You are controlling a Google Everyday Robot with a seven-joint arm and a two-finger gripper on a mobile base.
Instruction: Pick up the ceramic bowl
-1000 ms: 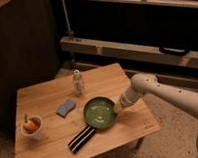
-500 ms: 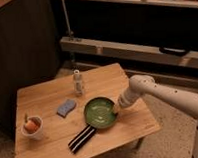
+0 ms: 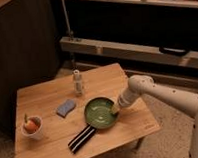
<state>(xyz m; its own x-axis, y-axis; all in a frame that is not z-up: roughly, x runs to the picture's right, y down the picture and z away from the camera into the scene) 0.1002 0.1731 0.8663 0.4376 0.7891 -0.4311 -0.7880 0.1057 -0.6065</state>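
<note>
The ceramic bowl (image 3: 100, 113) is round, shallow and glossy green with a darker rim. It sits on the wooden table (image 3: 48, 96), right of centre. My gripper (image 3: 115, 108) is at the bowl's right rim, at the end of the white arm (image 3: 158, 93) that reaches in from the right. The gripper's tip touches or overlaps the rim.
A flat black bar with pale stripes (image 3: 81, 138) lies at the bowl's front left. A blue sponge (image 3: 66, 108) lies left of the bowl. A small pale bottle (image 3: 78, 83) stands behind. A white cup holding something orange (image 3: 32, 128) is at the far left. A dark cabinet stands behind.
The arm has shifted slightly left, bringing the gripper closer onto the bowl's right rim. The bowl has not visibly moved.
</note>
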